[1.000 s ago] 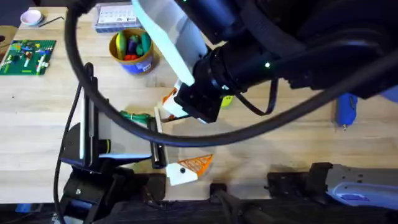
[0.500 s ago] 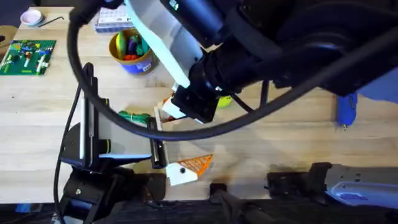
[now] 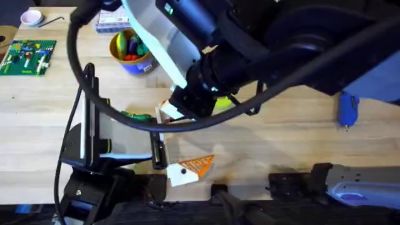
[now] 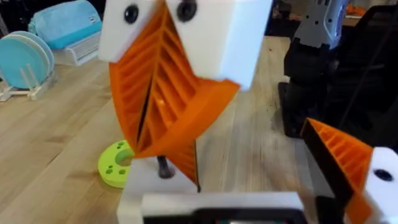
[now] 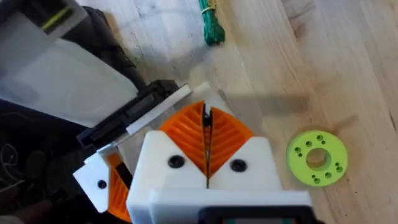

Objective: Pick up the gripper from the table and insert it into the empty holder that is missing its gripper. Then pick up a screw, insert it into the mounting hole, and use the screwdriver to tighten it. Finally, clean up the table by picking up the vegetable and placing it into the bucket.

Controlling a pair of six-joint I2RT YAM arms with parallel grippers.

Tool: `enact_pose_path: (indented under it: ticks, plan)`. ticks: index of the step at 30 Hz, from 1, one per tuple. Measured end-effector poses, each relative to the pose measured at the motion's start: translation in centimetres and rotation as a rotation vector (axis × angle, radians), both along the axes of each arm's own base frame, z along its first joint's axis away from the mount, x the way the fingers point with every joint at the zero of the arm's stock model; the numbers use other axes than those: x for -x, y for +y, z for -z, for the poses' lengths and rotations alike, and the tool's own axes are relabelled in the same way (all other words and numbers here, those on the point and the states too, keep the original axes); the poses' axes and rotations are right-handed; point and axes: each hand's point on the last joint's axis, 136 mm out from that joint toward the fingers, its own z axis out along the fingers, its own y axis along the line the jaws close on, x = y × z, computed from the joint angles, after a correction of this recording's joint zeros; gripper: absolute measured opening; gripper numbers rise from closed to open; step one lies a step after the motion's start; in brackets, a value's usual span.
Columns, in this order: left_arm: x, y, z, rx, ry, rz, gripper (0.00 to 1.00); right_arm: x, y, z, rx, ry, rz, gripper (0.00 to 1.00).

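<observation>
My right gripper (image 5: pixel 206 155) is shut, its white fingers and orange ribbed pads pressed on a small dark screw. It holds the screw at the mounting hole of the left gripper's white finger, which is already in its holder. My left gripper (image 4: pixel 261 186) stands open, and its other finger (image 4: pixel 348 162) carries an orange pad. From overhead, the right gripper (image 3: pixel 167 112) reaches across over the left gripper (image 3: pixel 172 142). The green vegetable (image 3: pixel 137 115) lies beside them. The blue bucket (image 3: pixel 132 50) with a yellow rim holds toys. At the far right lies the blue screwdriver (image 3: pixel 347 109).
A bright green round disc (image 5: pixel 317 158) with holes lies close to the grippers. A green brick board (image 3: pixel 28 56), a white box (image 3: pixel 112 19) and a small bowl (image 3: pixel 31 17) sit at the back left. The right arm's dark body (image 3: pixel 281 50) hangs over the table's middle.
The right arm has shifted slightly to the left, carrying the screw with it. The left arm has not moved.
</observation>
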Motion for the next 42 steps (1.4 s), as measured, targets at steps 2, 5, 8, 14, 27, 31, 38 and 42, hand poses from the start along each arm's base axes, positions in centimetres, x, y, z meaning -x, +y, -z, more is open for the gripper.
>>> enact_pose_path:
  ticks: [2, 5, 8, 14, 27, 31, 38, 42]
  plan:
    - [0.00, 0.00, 0.00, 0.000, 0.000, 0.000, 0.993, -0.01, 0.01, -0.01, -0.001, 0.000, 0.000, 0.006]
    - [0.00, 0.00, 0.00, 0.000, -0.001, 0.000, 0.993, -0.06, 0.09, -0.07, -0.005, -0.003, 0.000, 0.006]
    - [0.00, 0.00, 0.00, 0.000, -0.001, 0.000, 0.993, -0.15, 0.25, -0.08, -0.009, -0.003, 0.003, 0.006]
    - [0.05, -0.02, 0.00, 0.000, -0.001, 0.003, 0.993, -0.27, 0.43, 0.04, -0.012, 0.000, 0.009, 0.006]
    - [0.05, -0.02, 0.00, 0.000, -0.002, 0.003, 0.993, -0.34, 0.55, -0.06, -0.018, -0.001, 0.013, 0.006]
    - [0.05, -0.02, 0.00, 0.000, -0.002, 0.003, 0.993, -0.36, 0.57, -0.08, -0.019, -0.002, 0.013, 0.006]
    - [0.05, -0.02, -0.01, -0.001, -0.005, 0.003, 0.993, -0.38, 0.62, -0.11, -0.021, -0.003, 0.013, 0.006]
    - [0.05, -0.02, 0.00, -0.001, -0.005, 0.003, 0.993, -0.38, 0.62, -0.11, -0.021, -0.003, 0.013, 0.006]
